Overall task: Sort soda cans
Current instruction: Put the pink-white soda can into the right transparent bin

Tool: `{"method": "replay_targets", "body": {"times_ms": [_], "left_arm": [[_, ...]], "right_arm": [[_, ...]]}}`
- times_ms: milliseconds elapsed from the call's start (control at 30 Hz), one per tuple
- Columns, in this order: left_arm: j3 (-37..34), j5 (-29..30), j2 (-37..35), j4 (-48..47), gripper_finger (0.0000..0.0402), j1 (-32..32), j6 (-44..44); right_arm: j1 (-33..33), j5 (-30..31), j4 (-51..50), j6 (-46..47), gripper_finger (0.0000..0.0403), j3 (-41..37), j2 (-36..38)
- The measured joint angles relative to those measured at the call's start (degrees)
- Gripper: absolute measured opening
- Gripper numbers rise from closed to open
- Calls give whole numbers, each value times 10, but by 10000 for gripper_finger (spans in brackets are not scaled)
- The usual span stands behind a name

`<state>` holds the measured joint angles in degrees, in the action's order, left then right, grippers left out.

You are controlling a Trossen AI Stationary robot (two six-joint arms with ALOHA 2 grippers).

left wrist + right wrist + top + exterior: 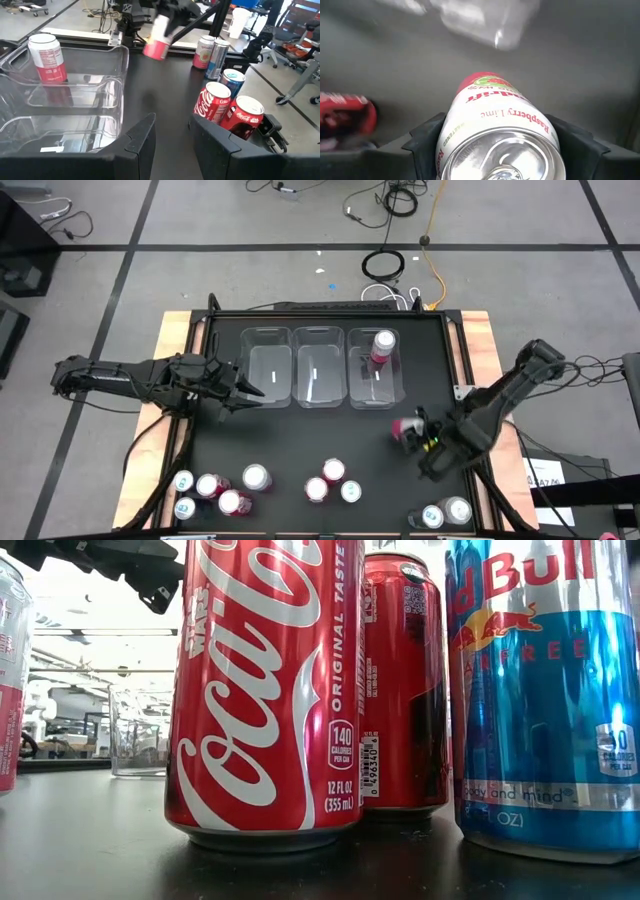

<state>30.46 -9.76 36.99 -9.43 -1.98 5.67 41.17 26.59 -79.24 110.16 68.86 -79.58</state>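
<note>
My right gripper (410, 431) is shut on a pink-and-white soda can (404, 427) over the table's right side, lifted off the top. The left wrist view shows that can (157, 43) blurred in the air. Another pink can (383, 348) stands upright in the right one of three clear bins (398, 392). Several red, pink and blue cans (255, 477) stand along the near edge. My left gripper (254, 391) hovers by the left bin (266, 402), open, with nothing between its fingers (142, 142). My right gripper pinches the pink can between its two fingers (422, 145), one on each side of the body close to the silver top (451, 137). The fingers slant down from above. The can is clear of the table and tilted, its top toward the wrist.
Two cans (445, 513) stand at the near right corner, three (333, 483) at near centre, several (208, 491) at near left. The left and middle bins (318, 365) hold no cans. Bare black tabletop (330, 430) lies between bins and cans. Wooden strips (170, 360) flank the table.
</note>
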Motion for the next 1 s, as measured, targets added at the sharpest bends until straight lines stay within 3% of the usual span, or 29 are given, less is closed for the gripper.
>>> {"method": "replay_targets", "body": {"times_ms": [233, 500, 700, 1000], "left_arm": [[0, 0, 0, 0, 131, 0, 0], [0, 0, 0, 0, 131, 0, 0], [0, 0, 0, 0, 131, 0, 0], [0, 0, 0, -1, 131, 0, 0]], "right_arm": [[-146, 61, 5, -243, 281, 78, 24], [-367, -19, 82, -514, 281, 121, 2], [-481, -90, 128, -575, 281, 121, -59], [-533, -105, 214, -662, 282, 121, -134]]}}
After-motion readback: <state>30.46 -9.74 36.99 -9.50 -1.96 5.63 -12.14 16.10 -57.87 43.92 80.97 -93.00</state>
